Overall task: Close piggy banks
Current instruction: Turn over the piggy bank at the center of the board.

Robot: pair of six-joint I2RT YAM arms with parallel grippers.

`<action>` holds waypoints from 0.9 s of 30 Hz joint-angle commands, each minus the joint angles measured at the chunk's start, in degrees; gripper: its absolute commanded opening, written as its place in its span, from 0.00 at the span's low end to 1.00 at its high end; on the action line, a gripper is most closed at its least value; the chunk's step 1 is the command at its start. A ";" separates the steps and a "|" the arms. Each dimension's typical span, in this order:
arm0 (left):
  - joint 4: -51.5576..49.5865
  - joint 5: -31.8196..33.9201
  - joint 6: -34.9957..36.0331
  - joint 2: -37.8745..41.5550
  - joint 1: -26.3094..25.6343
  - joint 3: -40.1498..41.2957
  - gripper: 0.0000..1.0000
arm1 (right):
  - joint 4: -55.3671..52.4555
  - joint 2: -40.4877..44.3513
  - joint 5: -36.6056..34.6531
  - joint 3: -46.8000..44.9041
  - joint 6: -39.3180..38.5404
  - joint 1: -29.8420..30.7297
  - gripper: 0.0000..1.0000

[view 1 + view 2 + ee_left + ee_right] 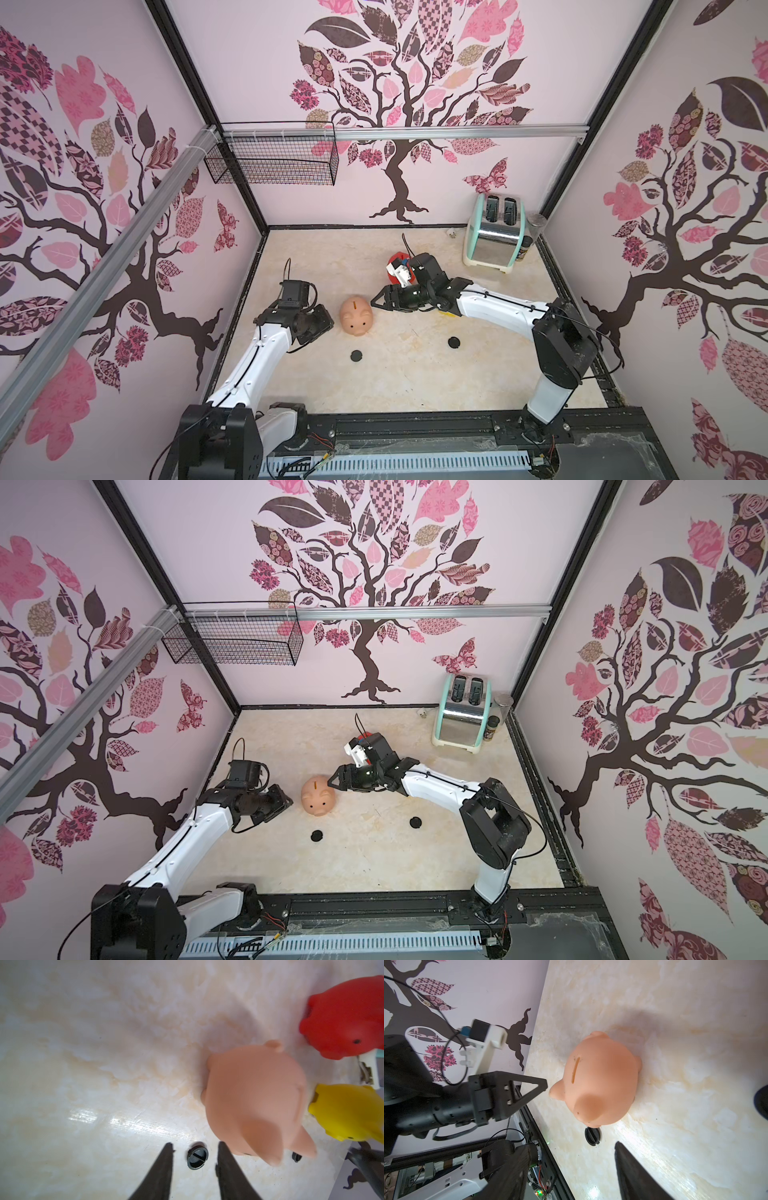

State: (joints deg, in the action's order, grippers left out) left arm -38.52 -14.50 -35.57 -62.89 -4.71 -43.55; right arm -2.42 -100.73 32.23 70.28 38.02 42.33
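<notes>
Pink pig [357, 314]: upright mid-table, between left gripper [195, 1144] and right gripper [376, 300], both open, empty. Plugs [356, 355] loose nearby. Step, seemingly: between pigs. Next: fetch red pig [342, 1018] or yellow pig [347, 1113], fit plug.

Toaster [496, 235] by back wall — wire basket [274, 164] hanging.

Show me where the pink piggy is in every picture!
Top view: peach-pink pig stands between the left gripper and right gripper.
Top view: the pig too, between the grippers.
Left wrist: the pig sits close up, red pig and yellow pig beyond it.
Right wrist: the pig fills the centre, coin slot showing.
Shared landmark: the black plug disc by its snout.
</notes>
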 commanded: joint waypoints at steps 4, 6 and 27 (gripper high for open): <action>19.04 -4.21 0.68 4.35 -5.67 5.67 0.96 | -1.09 1.95 -0.94 0.03 -1.90 0.32 0.68; 19.10 0.72 3.68 3.65 -9.41 5.41 0.98 | -1.36 2.02 -1.16 0.12 -2.22 0.30 0.69; 34.37 3.98 4.42 2.09 -10.75 17.14 0.72 | -1.72 -0.39 -1.73 -0.44 -3.21 0.35 0.69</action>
State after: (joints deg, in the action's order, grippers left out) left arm -5.98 -9.74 -31.86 -60.49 -15.42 -26.76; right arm -3.01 -100.22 31.05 69.71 35.73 42.35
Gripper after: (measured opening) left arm 0.728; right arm 0.692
